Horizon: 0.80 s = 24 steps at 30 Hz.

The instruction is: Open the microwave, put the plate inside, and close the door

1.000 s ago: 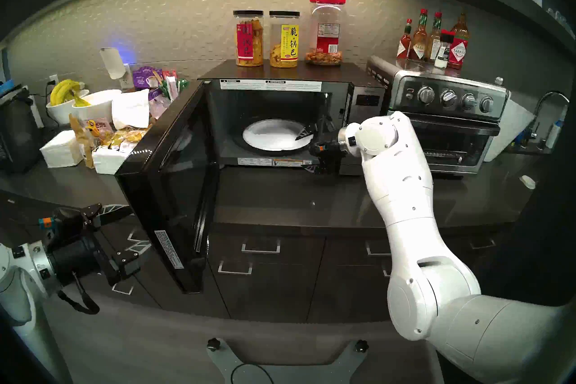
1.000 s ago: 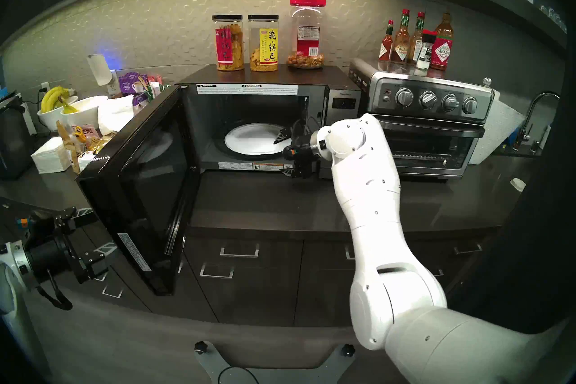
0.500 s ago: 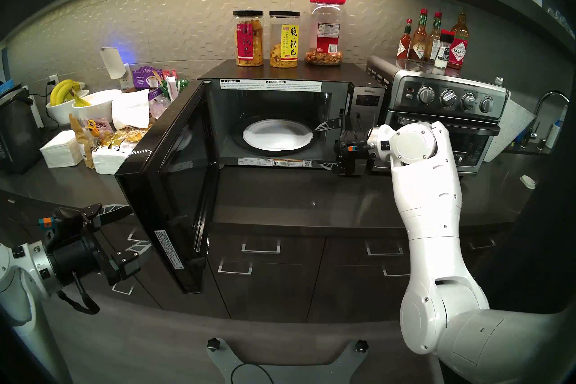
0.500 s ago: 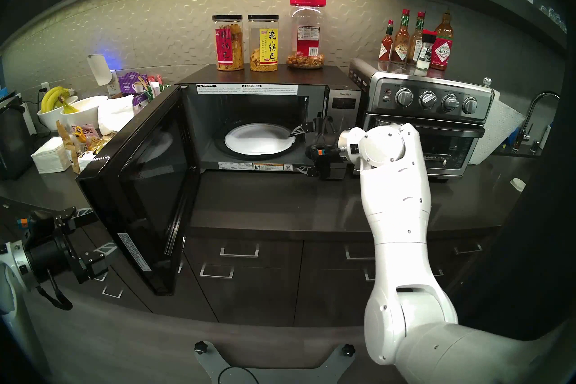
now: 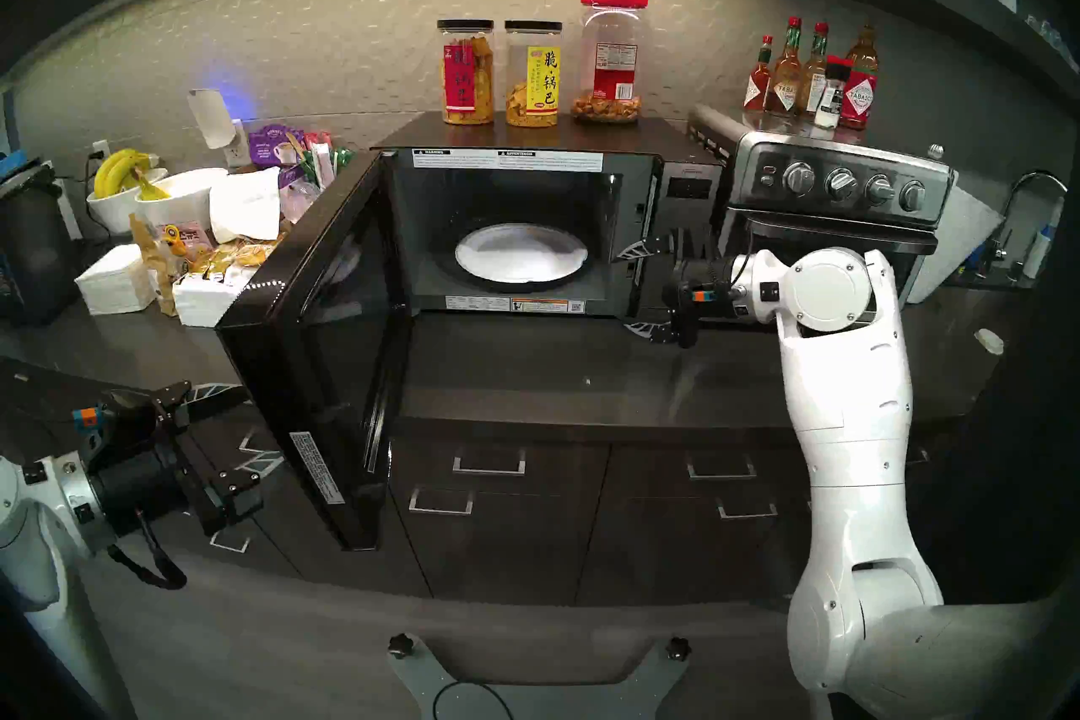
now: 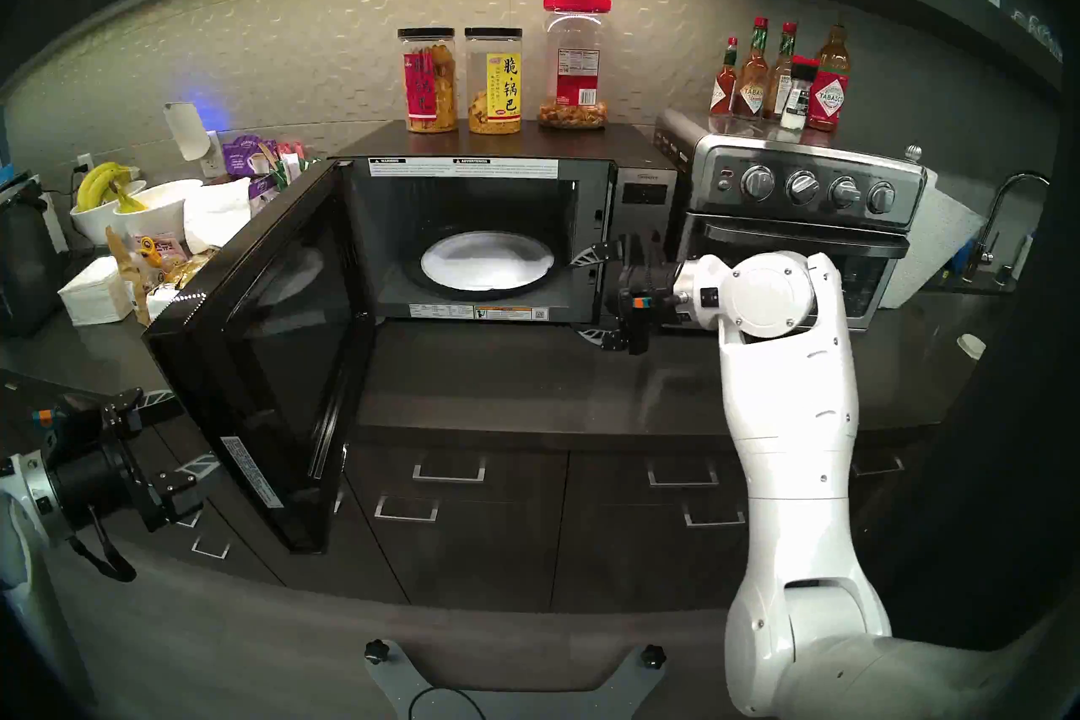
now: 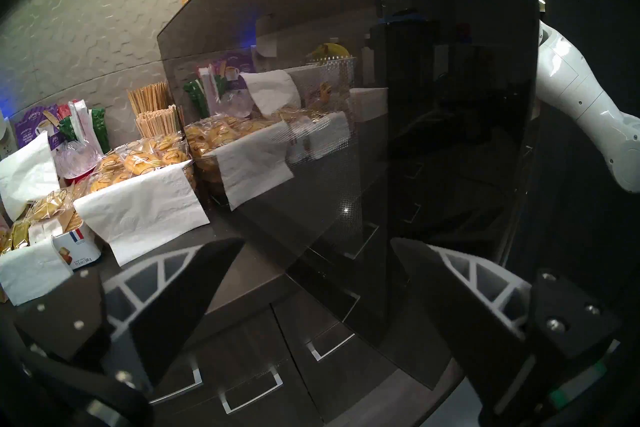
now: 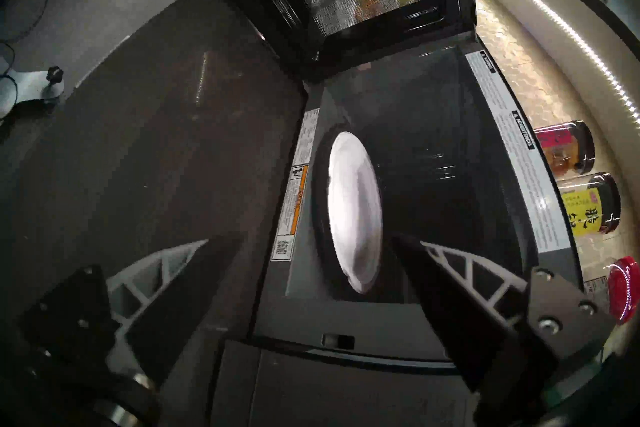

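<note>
1. Right gripper hangs with jaws wide apart and nothing in them, just outside the right edge of the microwave opening, in front of the keypad side; one finger up by the cavity's right wall, the other low over the countertop.
2. Left gripper also spread apart and empty, low at the counter edge, just beside the outer face of the door. Touching or a hair off, can't tell; the left wrist view only shows the dark glass right ahead of the fingers.
3. Plate lies flat on the turntable inside the cavity, centred, clear of both grippers. Right wrist view confirms it: white disc inside the dark ring, fingertip in front of it but not on it.
4. Door swung fully out to the left on its hinge, inner side facing the cavity.
5. Step read: opening done, plate placement done, only closing left.
6. Next move, my guess: left gripper pushes the door's outer face to the right and back until it latches. Right arm needs to be clear of the swing path first; it looks near the latch side.
7. Risk: door clipping the right fingers, or stopping short of latched.
8. Snack jars on the microwave top and the toaster oven beside it are not involved.
</note>
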Available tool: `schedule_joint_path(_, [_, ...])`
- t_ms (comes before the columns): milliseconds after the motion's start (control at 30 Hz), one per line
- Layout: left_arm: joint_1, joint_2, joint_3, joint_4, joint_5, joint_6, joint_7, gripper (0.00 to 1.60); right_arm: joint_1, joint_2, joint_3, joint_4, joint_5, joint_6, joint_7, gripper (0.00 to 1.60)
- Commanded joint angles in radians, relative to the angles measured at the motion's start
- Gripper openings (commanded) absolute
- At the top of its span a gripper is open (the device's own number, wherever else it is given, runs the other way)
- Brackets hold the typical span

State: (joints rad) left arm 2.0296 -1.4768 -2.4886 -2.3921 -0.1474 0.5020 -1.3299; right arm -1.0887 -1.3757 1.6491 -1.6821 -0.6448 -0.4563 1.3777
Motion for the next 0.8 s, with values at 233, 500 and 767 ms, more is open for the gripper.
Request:
schedule_joint_path(233, [0.002, 0.002, 0.0, -0.009, -0.004, 0.001, -0.007, 1.6, 0.025, 0.091, 0.049, -0.004, 0.182, 0.132, 0.106, 1.36])
schedule_joint_path(500, [0.002, 0.002, 0.0, -0.009, -0.004, 0.001, -0.007, 1.6, 0.057, 0.123, 0.099, 0.075, 0.291, 0.279, 0.106, 1.34])
schedule_joint_path(767, [0.002, 0.002, 0.0, -0.009, -0.004, 0.001, -0.007, 1.6, 0.02, 0.189, 0.113, 0.117, 0.429, 0.443, 0.106, 1.54])
